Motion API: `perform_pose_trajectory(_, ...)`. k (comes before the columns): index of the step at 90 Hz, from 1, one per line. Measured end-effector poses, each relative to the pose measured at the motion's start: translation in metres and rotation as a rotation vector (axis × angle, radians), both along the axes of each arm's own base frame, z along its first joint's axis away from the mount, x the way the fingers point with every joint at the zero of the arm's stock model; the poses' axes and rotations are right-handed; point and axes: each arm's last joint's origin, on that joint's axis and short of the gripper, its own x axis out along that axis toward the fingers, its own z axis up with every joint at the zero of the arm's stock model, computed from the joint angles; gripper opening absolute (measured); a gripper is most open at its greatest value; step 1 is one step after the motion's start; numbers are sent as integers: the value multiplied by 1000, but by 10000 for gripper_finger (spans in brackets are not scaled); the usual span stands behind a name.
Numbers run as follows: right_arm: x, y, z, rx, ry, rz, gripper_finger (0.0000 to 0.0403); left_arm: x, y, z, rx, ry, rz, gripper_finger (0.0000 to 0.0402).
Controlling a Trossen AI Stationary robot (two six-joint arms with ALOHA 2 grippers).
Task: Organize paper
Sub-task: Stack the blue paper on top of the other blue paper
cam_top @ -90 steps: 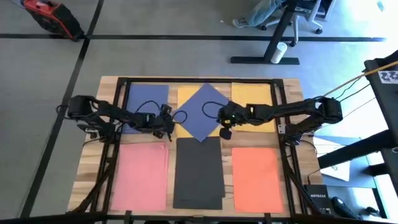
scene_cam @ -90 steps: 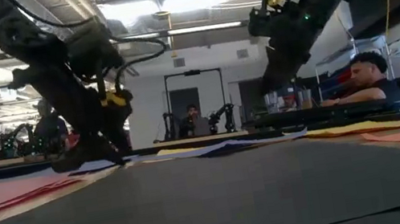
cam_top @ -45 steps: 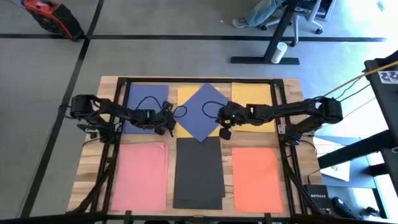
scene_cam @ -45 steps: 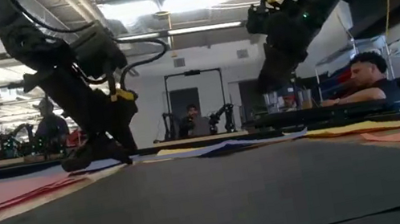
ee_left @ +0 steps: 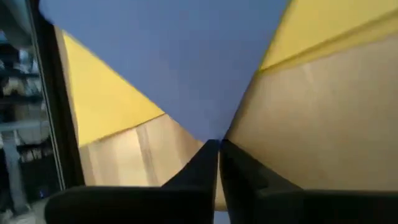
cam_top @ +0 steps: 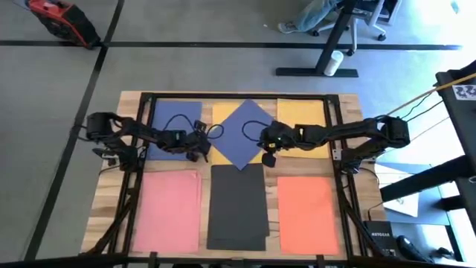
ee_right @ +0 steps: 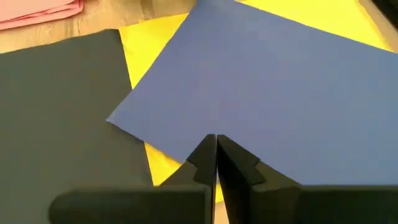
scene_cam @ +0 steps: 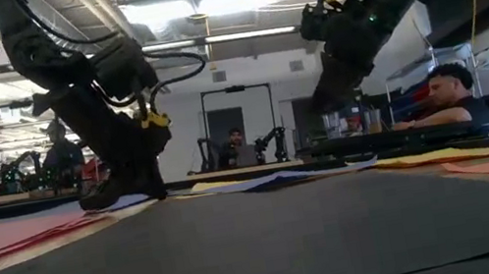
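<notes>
Counter (cam_top: 111,190): pale wooden top inside a black frame, coloured sheets laid out in two rows.
Dark grey stack (cam_top: 237,206): matte rectangular paper, near row, middle, its bottom sheets sticking out a little.
Pink stack (cam_top: 169,211): near row, on the left arm's side.
Orange sheet (cam_top: 307,205): near row, on the right arm's side.
Blue sheet, rotated (cam_top: 243,132): thin rectangle turned like a diamond, lying across the yellow sheet (cam_top: 221,117) in the far row's middle, one corner reaching the dark grey stack.
Blue sheet, straight (cam_top: 172,123): far row, under the left arm.
Second yellow sheet (cam_top: 297,115): far row, under the right arm.
Left tool (cam_top: 200,147): fingers pressed together, down at the rotated sheet's left corner; whether paper is pinched, can't tell.
Right tool (cam_top: 270,159): fingers together, hanging above the rotated sheet's right-hand edge.
</notes>
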Motion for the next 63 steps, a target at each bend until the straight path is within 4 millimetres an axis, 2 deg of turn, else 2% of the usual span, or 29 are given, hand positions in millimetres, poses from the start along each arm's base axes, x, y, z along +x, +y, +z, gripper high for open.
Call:
perform_pose_trajectory(12,0,0,0,1,2,-1,0,7,-4,18,7,6,54,0)
perform_pose_trajectory(22,0,0,0,1,4,0,0,17,-6,47,18,-47,109,0)
perform_pose_trajectory(35,0,0,-1,8,5,8,0,12,-9,80,39,-26,193,0)
perform_pose_trajectory(45,0,2,-1,9,11,13,0,0,-10,108,32,-78,309,0)
perform_pose_trajectory(63,1,9,-1,11,9,43,0,-33,-19,145,-66,-251,543,0)
